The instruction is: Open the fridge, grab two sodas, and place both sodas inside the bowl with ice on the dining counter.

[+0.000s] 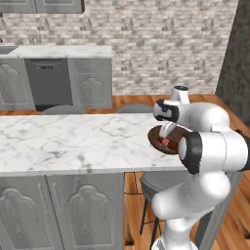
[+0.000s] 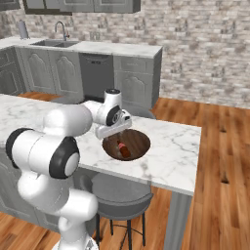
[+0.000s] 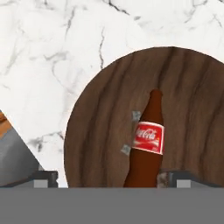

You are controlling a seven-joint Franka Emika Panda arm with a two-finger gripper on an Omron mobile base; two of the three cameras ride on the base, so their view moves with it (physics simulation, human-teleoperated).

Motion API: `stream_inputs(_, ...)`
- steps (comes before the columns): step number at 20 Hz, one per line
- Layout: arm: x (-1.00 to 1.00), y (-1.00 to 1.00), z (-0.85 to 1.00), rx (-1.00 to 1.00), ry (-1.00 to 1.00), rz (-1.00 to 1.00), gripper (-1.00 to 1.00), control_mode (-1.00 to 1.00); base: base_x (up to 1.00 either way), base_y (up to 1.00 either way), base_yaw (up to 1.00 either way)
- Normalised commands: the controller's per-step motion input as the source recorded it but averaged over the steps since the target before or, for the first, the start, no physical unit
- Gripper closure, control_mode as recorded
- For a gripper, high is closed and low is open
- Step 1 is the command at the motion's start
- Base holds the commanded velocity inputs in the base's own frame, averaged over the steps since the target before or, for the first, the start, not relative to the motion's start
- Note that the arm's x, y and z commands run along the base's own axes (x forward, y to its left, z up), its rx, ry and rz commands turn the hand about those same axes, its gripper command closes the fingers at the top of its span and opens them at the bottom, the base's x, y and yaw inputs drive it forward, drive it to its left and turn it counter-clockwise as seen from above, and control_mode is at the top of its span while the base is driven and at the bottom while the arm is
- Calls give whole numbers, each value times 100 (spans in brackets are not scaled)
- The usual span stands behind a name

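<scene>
- In the left base view, our own arm covers much of the bowl; we see its left side and part of the bottle inside.
- In the hand view, the grey band cuts off the base of the soda bottle, and the picture's right edge crops the bowl.
- Small pale bits beside the bottle are too small to identify.
- The stool sits partly under the dining counter.
</scene>
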Motion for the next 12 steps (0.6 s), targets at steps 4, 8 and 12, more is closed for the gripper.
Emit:
stream_inputs(4,-51,74,73,0,-5,0,-100,-100,0,0,0)
stream_inputs(8,-68,68,69,0,-3,0,-100,-100,0,0,0)
stream_inputs(12,-91,44,56,1,0,-2,-100,-100,0,0,0)
